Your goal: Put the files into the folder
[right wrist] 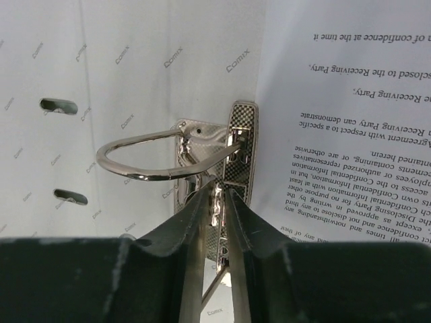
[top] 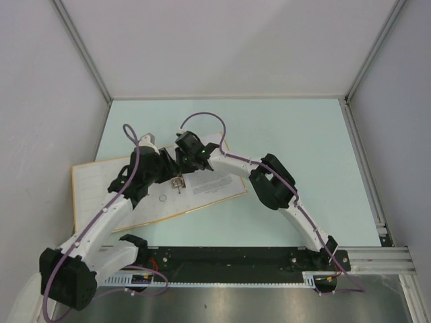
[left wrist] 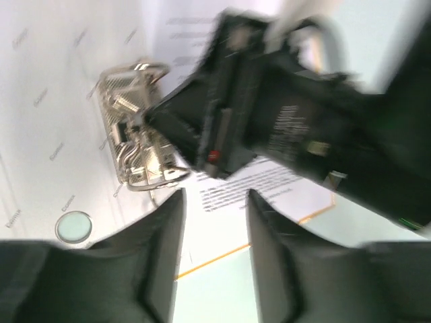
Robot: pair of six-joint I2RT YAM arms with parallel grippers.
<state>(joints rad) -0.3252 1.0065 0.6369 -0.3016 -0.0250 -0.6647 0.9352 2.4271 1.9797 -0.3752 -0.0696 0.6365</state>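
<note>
Orange-edged folder [top: 94,183] open flat, cream inside up, printed files [top: 210,183] apparently on its right half

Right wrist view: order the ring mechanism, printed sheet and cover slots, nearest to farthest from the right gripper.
1. Ring mechanism, between the right gripper's fingers.
2. Printed sheet, just right.
3. Cover slots, far left.

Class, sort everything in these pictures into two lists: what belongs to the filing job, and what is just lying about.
Belongs to the job: folder, lying open; files on its right half; ring mechanism, pinched by the right gripper; left gripper, open.
Just lying about: nothing loose; only the table and the purple cables.
</note>
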